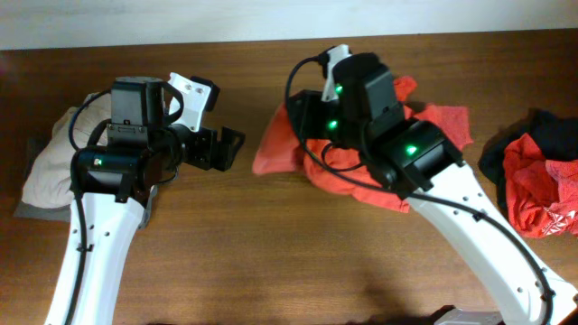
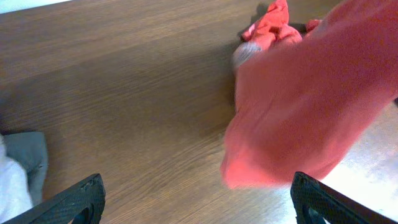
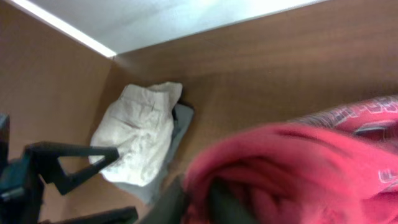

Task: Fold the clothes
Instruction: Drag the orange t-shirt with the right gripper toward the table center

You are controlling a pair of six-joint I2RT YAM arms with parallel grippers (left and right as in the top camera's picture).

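Holding the left jaws wide and empty near the orange-red T-shirt [image 1: 274, 152], heaped mid-worktop [image 1: 271, 257]; impossible to judge the right jaws, buried in its folds. Best to shake out, lay flat and find both shoulders before any fold.

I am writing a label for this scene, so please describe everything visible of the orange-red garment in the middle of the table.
The orange-red shirt is soft, thin-looking fabric, crumpled and not folded. It lies on the brown wooden table near the middle. One smooth flap spreads toward the left. The right part is bunched in thick folds, and some pale print shows there in the right wrist view. The right arm reaches over it and hides its centre. Whether it is gripped cannot be seen.
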